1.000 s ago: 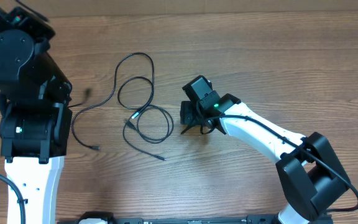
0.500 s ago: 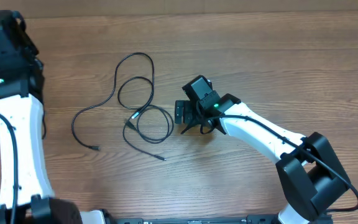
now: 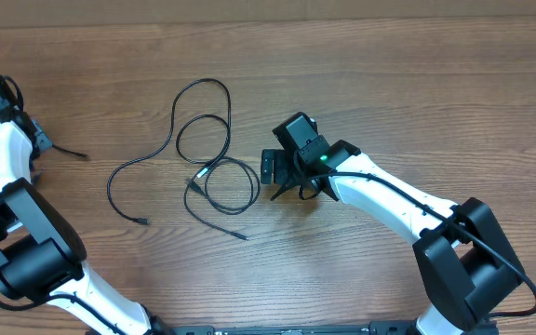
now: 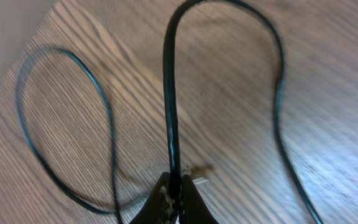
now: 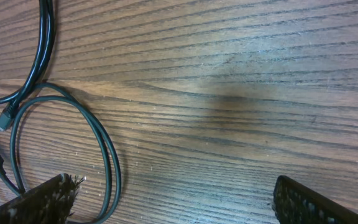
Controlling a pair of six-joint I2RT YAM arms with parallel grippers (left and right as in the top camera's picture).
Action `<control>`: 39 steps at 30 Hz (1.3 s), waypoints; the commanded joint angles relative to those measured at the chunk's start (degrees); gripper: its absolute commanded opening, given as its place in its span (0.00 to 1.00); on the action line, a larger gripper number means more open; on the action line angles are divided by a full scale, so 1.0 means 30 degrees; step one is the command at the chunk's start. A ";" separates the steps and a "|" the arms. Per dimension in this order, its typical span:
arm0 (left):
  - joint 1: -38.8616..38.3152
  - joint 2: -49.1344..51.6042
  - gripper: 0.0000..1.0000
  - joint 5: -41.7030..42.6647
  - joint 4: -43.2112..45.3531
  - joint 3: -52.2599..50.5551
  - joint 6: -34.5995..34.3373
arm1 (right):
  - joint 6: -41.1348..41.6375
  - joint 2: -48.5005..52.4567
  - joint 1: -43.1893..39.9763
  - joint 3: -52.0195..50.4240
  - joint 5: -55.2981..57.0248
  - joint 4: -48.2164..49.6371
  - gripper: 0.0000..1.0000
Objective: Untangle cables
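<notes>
Cables: at far left, one black cord is pinched in the shut left gripper, whose arm has swung out to the table edge. Mid-table, two more thin cords seem to lie in crossing loops, one plug silver-tipped. Right gripper, now spread wider, holds nothing.

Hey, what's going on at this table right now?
Two robot arms are sorting thin black cables on a wooden table. The left gripper is shut on one cable at the table's far left. The right gripper is open and holds nothing, sitting just beside the looped cables in the middle.
</notes>
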 commanded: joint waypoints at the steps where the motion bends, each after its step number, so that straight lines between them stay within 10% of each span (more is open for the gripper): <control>1: 0.0583 0.1035 0.04 0.0291 0.0656 0.0211 0.0211 | 0.0015 -0.0044 -0.0036 0.0080 0.0131 0.0109 1.00; 5: 0.0546 0.1151 0.14 0.0750 0.1515 0.0525 0.0204 | 0.0015 -0.0044 -0.0036 0.0080 0.0131 0.0306 1.00; 6: 0.0532 0.1151 0.41 0.0750 0.1326 0.0765 0.0211 | 0.0007 -0.0044 -0.0036 0.0080 0.0131 0.0299 1.00; 7: 0.0525 0.1144 1.00 0.0729 0.0896 0.1202 0.0204 | 0.0007 -0.0044 -0.0036 0.0080 0.0131 0.0299 1.00; 12: 0.0423 0.0750 1.00 0.1399 -0.2506 0.4277 -0.1384 | 0.0007 -0.0044 -0.0036 0.0080 0.0131 0.0299 1.00; 17: 0.0313 -0.1224 0.97 0.9806 -0.5151 0.6856 -0.1370 | 0.0007 -0.0044 -0.0036 0.0080 0.0131 0.0299 1.00; 18: 0.0306 -0.1661 0.76 1.1927 -0.5457 0.6856 -0.1362 | 0.0007 -0.0044 -0.0036 0.0080 0.0131 0.0321 1.00; 19: 0.0277 -0.1800 0.04 1.4557 -0.6251 0.6856 -0.1370 | 0.0007 -0.0044 -0.0036 0.0080 0.0131 0.0423 1.00; 27: -0.3738 -0.1260 0.05 1.6225 -1.0251 0.3723 -0.0743 | 0.4889 -0.0044 -0.0561 0.0073 0.3184 -0.1333 1.00; 31: -0.7475 -0.1260 0.21 1.4994 -1.0338 0.1676 0.0138 | 0.5960 -0.0044 -0.2193 -0.0357 0.3206 -0.1603 1.00; 34: -0.9850 -0.1231 0.53 1.3500 -0.9515 0.0277 -0.0590 | 0.5938 -0.0044 -0.3738 -0.0627 0.2885 -0.1683 1.00; 39: -1.3289 -0.1224 0.61 1.1861 -0.7002 -0.1333 -0.1974 | 0.5931 -0.0044 -0.6819 -0.1894 0.3075 -0.1625 1.00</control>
